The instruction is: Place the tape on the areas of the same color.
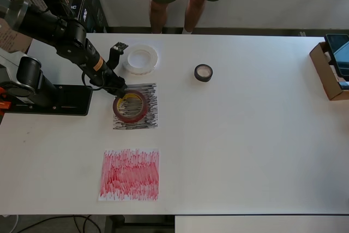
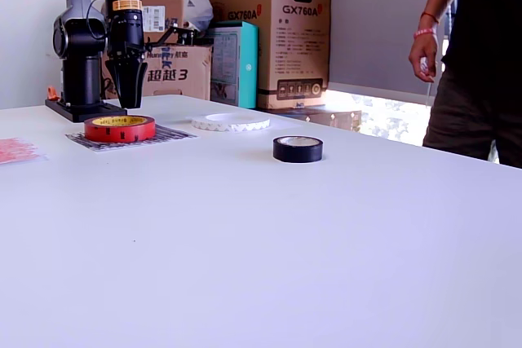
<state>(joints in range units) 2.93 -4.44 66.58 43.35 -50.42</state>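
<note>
Dark-red tape ring with yellowish core (image 1: 130, 106) lying flat on the black-scribbled paper sheet (image 1: 136, 107), directly under the pincer (image 1: 118, 87). Fingers pointed down at the ring's rim on the arm side; touching or just above, cannot tell; well open. Probably at the pick-up of the red ring, misplaced on black. Next, presumably: close on the rim, lift, carry sideways to the red-scribbled sheet (image 1: 130, 174), which lies beside the black one. Wide translucent-white ring (image 1: 142, 59) just beside the pincer on its other side; any white sheet under it hard to make out. Small black roll (image 1: 203, 72) well apart on the bare white table (image 1: 251, 151).
</note>
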